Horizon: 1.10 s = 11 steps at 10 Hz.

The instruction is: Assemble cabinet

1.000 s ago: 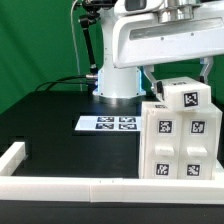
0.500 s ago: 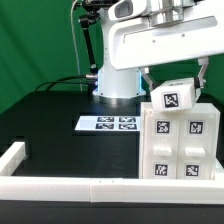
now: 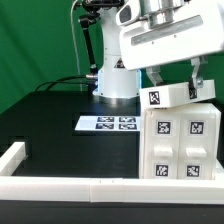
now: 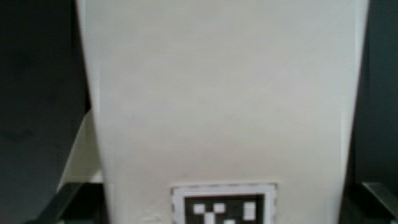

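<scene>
The white cabinet body (image 3: 182, 150) stands at the exterior view's right, its front bearing several square tags. My gripper (image 3: 176, 82) hangs right above it, shut on a smaller white cabinet block (image 3: 180, 95). The fingers (image 3: 157, 76) clasp the block's two sides. The block sits at or just over the top of the body and shows one tag at its left end. In the wrist view the same block (image 4: 222, 100) fills most of the frame, with one tag near the edge. The fingertips show at the bottom corners there.
The marker board (image 3: 108, 123) lies flat on the black table in front of the arm's white base (image 3: 118, 82). A long low white border rail (image 3: 60, 187) runs along the near edge and turns up the exterior view's left side.
The gripper has turned with the block. The block's tag, earlier facing forward at the middle, now sits at its left end.
</scene>
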Available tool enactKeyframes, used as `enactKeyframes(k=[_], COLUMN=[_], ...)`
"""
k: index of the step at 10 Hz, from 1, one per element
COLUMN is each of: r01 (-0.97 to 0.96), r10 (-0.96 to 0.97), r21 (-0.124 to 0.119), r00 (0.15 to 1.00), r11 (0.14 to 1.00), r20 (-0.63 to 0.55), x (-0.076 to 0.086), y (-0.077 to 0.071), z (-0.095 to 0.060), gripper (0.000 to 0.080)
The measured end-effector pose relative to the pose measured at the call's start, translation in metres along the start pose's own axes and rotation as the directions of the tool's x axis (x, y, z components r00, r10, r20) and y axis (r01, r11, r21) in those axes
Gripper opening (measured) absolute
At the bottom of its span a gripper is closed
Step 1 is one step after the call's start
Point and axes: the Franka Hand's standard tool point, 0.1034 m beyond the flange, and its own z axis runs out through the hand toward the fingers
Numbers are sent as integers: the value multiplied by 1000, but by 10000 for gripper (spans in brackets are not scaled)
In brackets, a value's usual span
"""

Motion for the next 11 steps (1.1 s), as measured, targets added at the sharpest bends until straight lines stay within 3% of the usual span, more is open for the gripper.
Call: enactKeyframes(k=[3,5,7,11], r01=[-191,-380,-577,-782], r10=[191,379,575,780], r21=[9,24,31,19], r00=[982,925,817,622], r11=[982,925,816,623], r20=[8,21,43,73], x=[0,-1,-2,-4], y=[0,1,3,1], z=[0,0,-1,-1], gripper=[557,557,557,557])
